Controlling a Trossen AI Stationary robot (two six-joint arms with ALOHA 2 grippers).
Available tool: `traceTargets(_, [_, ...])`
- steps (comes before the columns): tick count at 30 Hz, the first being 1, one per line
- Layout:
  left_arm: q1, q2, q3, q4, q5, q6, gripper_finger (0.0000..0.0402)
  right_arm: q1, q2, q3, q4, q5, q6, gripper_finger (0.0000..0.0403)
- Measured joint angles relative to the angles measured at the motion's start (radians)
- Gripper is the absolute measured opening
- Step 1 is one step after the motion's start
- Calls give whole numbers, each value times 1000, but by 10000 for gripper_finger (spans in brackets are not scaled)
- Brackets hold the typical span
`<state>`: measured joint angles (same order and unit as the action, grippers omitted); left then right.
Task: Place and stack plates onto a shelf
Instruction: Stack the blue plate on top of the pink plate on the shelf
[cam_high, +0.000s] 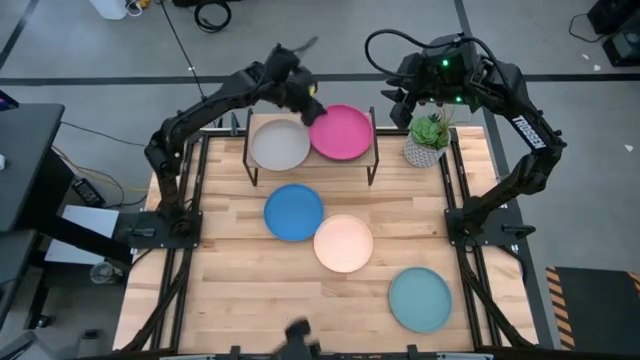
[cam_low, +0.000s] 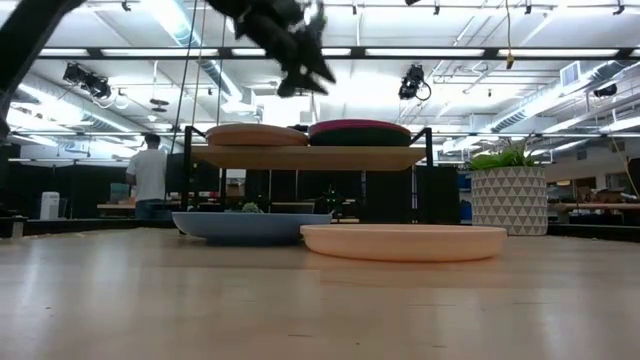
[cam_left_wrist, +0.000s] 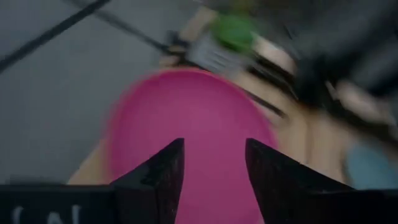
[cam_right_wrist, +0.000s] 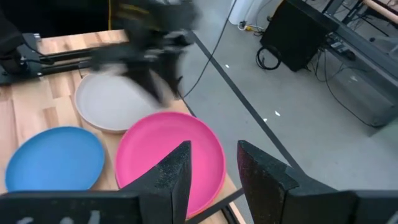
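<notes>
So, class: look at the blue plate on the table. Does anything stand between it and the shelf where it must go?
Nothing stands on the table between the blue plate and the shelf. But the shelf top is already covered by a grey plate and a magenta plate, so it would stack on one.

You looked past the left gripper (cam_left_wrist: 214, 168), fingers parted, with the magenta plate (cam_left_wrist: 193, 118) blurred below.

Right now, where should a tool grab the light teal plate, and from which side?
Take the light teal plate by its rim, coming from above with one finger inside the raised lip and one outside. It lies flat on the table, apart from the cream plate, so its edge is free all round.
</notes>
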<state>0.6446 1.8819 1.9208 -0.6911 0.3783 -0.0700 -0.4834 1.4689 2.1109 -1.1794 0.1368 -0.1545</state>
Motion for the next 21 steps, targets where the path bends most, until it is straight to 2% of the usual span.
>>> traceTargets(4, [-132, -44, 1, -202, 5, 288, 165, -17, 0, 0, -19, 0, 1, 135])
traceTargets(7, [-238, -45, -4, -377, 3, 406, 156, -24, 0, 0, -35, 0, 2, 135])
traceTargets(9, [-305, -46, -44, -424, 7, 449, 152, -25, 0, 0, -37, -2, 4, 135])
traceTargets(13, [-392, -69, -194, -362, 80, 449, 139, -25, 0, 0, -41, -7, 6, 135])
traceTargets(19, [-447, -136, -487, -103, 61, 374, 115, -25, 0, 0, -81, -11, 24, 135])
traceTargets(21, [-470, -157, -566, -62, 58, 338, 108, -25, 0, 0, -97, -11, 24, 135])
